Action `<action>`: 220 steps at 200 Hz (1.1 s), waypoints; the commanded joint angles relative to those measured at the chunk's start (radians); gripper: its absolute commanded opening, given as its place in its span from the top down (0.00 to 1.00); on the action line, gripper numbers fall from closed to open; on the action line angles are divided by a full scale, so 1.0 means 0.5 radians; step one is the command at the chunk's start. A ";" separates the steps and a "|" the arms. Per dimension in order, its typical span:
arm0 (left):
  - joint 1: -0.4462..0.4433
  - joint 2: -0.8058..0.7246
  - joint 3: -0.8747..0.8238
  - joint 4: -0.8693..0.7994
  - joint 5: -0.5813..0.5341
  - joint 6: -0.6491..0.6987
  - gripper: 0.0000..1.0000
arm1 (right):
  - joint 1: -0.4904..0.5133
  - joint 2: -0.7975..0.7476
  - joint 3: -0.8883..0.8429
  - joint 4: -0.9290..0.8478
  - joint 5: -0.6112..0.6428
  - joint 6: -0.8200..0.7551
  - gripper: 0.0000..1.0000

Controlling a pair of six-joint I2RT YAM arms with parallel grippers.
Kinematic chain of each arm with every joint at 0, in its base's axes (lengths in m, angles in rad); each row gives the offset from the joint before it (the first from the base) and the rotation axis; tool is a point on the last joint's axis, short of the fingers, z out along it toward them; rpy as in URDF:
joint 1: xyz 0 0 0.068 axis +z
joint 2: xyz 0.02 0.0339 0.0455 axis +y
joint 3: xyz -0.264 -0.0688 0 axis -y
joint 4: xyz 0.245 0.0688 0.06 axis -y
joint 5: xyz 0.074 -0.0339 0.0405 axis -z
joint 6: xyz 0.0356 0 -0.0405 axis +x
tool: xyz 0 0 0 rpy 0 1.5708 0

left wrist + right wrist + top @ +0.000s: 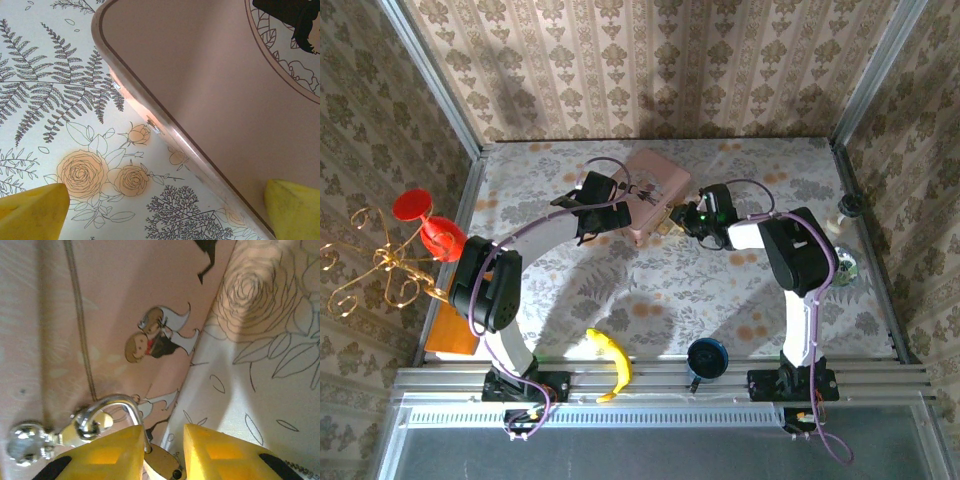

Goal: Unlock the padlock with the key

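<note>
A pink picture-lidded box (655, 190) lies at the back middle of the table. The small brass padlock (162, 464) hangs at the box's clasp, its silver shackle (120, 402) hooked through a metal ring. One shackle leg enters the body, and an empty hole shows beside it. My right gripper (164, 455) is at the box's right side with its yellow jaws apart around the padlock body, and a gap shows on the right. My left gripper (165, 215) is wide open astride the box's left edge (150, 120). The key is hidden.
Near the front edge lie a yellow banana (610, 362) and a blue cup (706, 358). A red goblet, a gold wire stand (370, 270) and an orange block (450, 335) sit at the left. Small glass objects (845, 268) sit by the right rail.
</note>
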 commanded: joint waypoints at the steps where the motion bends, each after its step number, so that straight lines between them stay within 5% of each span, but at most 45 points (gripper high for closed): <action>1: 0.015 0.039 -0.038 -0.245 -0.046 0.052 0.00 | 0.025 0.072 0.038 -0.082 -0.053 -0.084 0.73; 187: 0.000 0.024 -0.043 -0.239 -0.035 0.030 0.00 | 0.141 0.076 -0.075 0.198 -0.336 -0.036 0.74; 220: -0.003 0.035 -0.031 -0.236 -0.031 0.027 0.00 | 0.179 0.104 -0.058 0.172 -0.364 -0.074 0.61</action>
